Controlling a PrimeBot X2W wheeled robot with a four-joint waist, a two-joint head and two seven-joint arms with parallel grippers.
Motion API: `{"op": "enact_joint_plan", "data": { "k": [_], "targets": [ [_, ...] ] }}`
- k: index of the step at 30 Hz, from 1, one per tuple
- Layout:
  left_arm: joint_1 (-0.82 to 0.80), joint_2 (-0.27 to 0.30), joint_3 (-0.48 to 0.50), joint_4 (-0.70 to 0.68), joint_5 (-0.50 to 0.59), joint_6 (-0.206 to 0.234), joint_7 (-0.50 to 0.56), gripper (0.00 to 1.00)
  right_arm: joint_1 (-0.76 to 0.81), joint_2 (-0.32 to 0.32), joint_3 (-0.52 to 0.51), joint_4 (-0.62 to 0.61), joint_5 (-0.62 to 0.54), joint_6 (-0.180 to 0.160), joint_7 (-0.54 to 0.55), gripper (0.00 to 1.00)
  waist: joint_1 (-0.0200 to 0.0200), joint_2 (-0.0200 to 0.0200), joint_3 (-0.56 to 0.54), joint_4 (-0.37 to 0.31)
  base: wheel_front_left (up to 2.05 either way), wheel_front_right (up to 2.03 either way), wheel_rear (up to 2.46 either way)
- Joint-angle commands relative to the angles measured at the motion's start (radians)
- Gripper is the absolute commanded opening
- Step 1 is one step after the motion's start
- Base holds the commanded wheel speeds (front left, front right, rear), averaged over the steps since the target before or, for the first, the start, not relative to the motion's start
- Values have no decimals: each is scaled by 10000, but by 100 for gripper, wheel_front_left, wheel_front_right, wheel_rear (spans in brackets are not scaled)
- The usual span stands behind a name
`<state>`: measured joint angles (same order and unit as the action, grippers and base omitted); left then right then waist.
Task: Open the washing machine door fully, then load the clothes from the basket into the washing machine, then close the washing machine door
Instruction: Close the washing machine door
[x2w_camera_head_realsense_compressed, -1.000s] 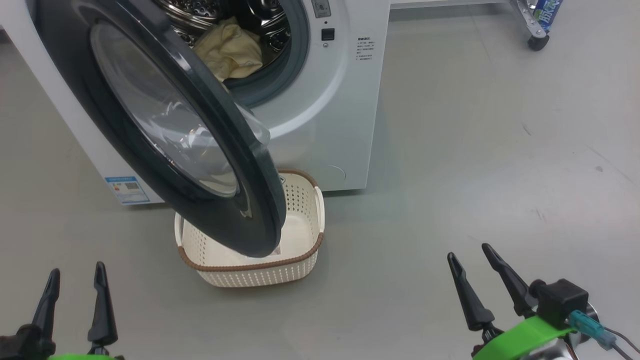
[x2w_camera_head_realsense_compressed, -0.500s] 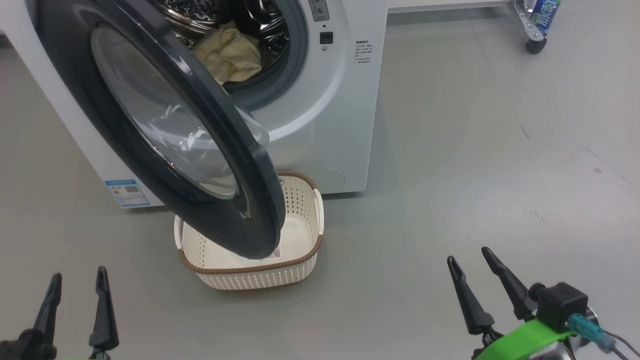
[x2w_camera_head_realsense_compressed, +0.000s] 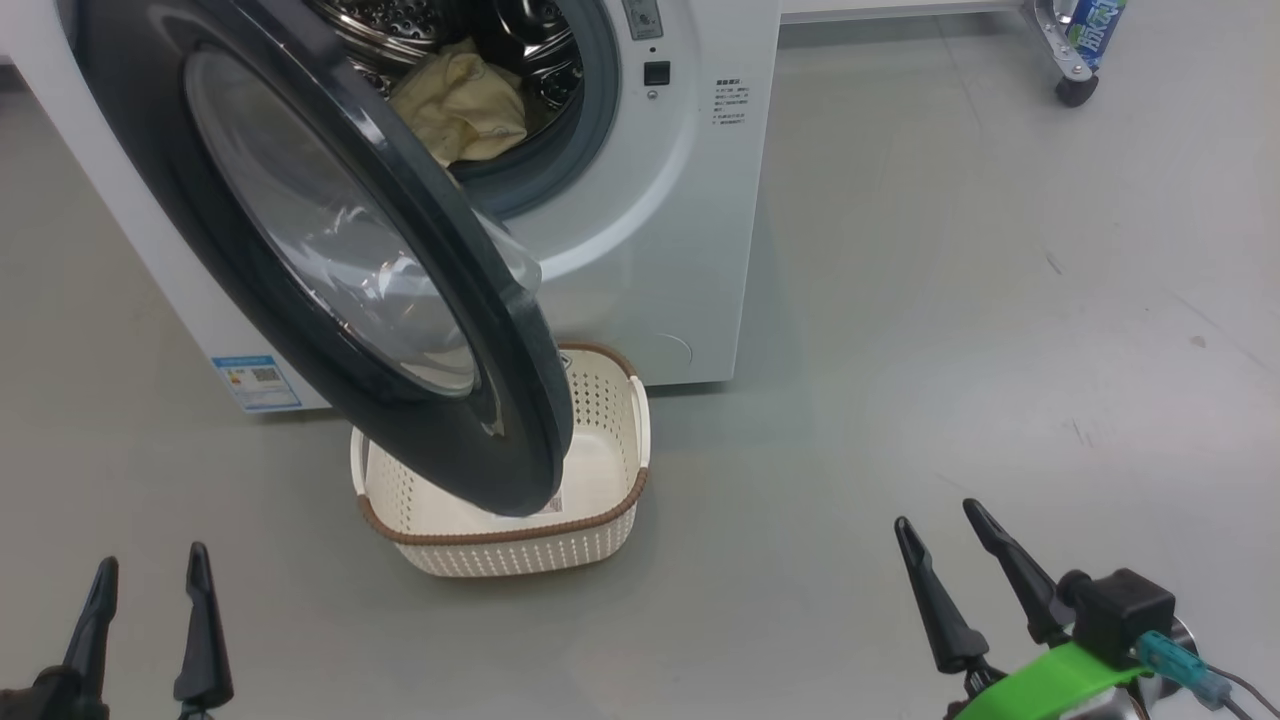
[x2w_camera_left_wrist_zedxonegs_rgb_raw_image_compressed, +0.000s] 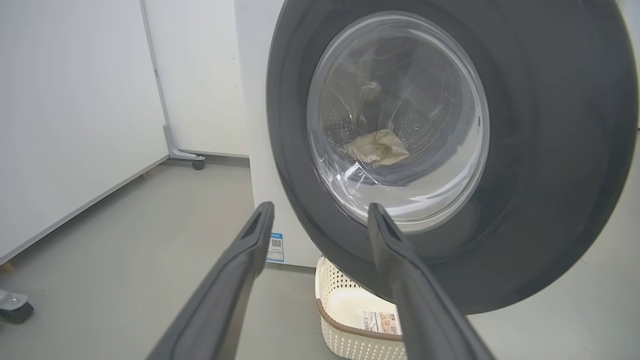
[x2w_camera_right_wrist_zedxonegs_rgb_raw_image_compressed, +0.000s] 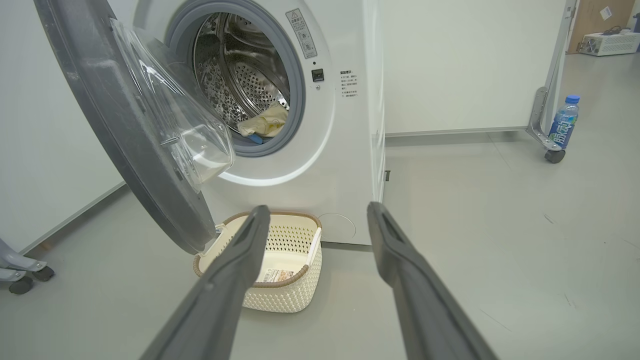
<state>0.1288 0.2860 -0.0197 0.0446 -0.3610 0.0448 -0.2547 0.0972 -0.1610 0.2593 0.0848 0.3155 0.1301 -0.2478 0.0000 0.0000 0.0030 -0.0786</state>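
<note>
**Door Swung Out, Clothes in the Drum, Both Pincers Open**

The washing machine (x2w_camera_head_realsense_compressed: 660, 230) stands on the grey floor (x2w_camera_head_realsense_compressed: 900, 300) with its round mouth uncovered. The washing machine door (x2w_camera_head_realsense_compressed: 330, 250) is swung out towards me, its wide black rim and bulging glass centre angled away from the cabinet. Its lower edge hangs over the left part of the basket (x2w_camera_head_realsense_compressed: 500, 545).

The clothes (x2w_camera_head_realsense_compressed: 460, 105) lie inside the steel drum (x2w_camera_right_wrist_zedxonegs_rgb_raw_image_compressed: 240, 75), a pale yellow heap resting low at the front, close to the grey rubber ring. From the right wrist view a small blue bit shows under the heap. Through the door glass in the left wrist view the same fabric appears as a crumpled pale lump.

The basket sits on the floor just in front of the machine, below the mouth. Its bare cream bottom shows a label (x2w_camera_right_wrist_zedxonegs_rgb_raw_image_compressed: 277, 275). A blue sticker (x2w_camera_head_realsense_compressed: 255, 382) marks the machine's lower front, left of the basket.

The left pincer (x2w_camera_head_realsense_compressed: 150, 558) hovers low at the left, fingers spread apart and gripping nothing, well short of the door. The right pincer (x2w_camera_head_realsense_compressed: 938, 515) hovers at the right over open floor, also spread wide and holding nothing. A bottle (x2w_camera_right_wrist_zedxonegs_rgb_raw_image_compressed: 562, 122) with a blue cap stands far off to the right beside a wheeled frame.
</note>
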Motion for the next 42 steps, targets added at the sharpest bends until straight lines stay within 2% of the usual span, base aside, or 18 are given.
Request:
{"op": "enact_joint_plan", "data": {
  "k": [1,2,4,9,15,19,24,29,36,42],
  "targets": [
    [-327,150,479,-271,88,2,-70,100,-228,-178,142,-320,-35,6,-139,100,0,0,6,-1,0,0,0],
    [-327,151,482,-276,86,-8,-70,100,-230,-179,139,-318,-35,6,-139,93,0,0,9,0,0,0,0],
    [-320,162,474,-275,82,-35,-70,100,-233,-175,129,-323,-33,6,-139,0,0,0,17,0,0,0,0],
    [-326,179,416,-274,94,-94,-70,100,-278,-123,36,-495,-133,6,-139,0,0,0,52,17,0,0,0],
    [-401,146,420,-232,104,-137,-70,100,-745,-8,-344,-2175,-480,6,-139,0,0,0,149,40,0,0,0],
    [-478,100,423,-192,124,-168,-70,100,-1256,-47,-141,-3630,-649,6,-139,0,0,0,215,66,0,0,0],
    [-596,21,394,-114,168,-218,-70,100,-2143,-305,747,-4969,-792,6,-139,0,0,0,295,140,0,0,0],
    [-769,-48,346,-36,229,-292,-70,100,-3394,-456,2064,-5612,-723,6,-139,0,0,0,386,331,0,0,0],
    [-1000,-201,239,72,290,-420,-70,100,-4734,-379,3602,-5508,-512,6,-5,0,0,0,535,770,0,0,0],
    [-1304,-423,133,167,357,-619,-70,100,-5475,-234,5232,-4749,26,6,335,0,0,0,904,1366,0,0,0]
  ]
}}
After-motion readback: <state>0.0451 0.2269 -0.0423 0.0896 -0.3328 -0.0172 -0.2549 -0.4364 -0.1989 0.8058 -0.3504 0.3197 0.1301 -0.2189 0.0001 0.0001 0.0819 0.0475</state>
